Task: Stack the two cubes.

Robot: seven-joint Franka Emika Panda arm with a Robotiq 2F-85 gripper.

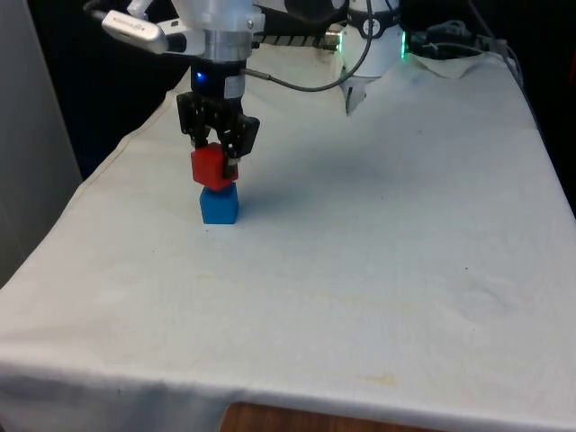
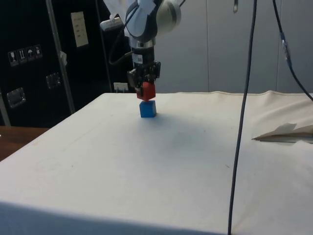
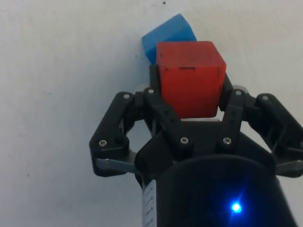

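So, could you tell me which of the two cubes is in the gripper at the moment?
The red cube: the gripper is shut on it, directly above the blue cube, which sits on the white cloth.

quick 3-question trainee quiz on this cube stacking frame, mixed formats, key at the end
1. True or false: the claw is shut on the red cube.
2. Which cube stands on the white cloth? A) red B) blue C) both
3. Fill in: the red cube is directly ____ the blue cube.

Key: 1 true; 2 B; 3 above. Whether the red cube already touches the blue one cannot be told.
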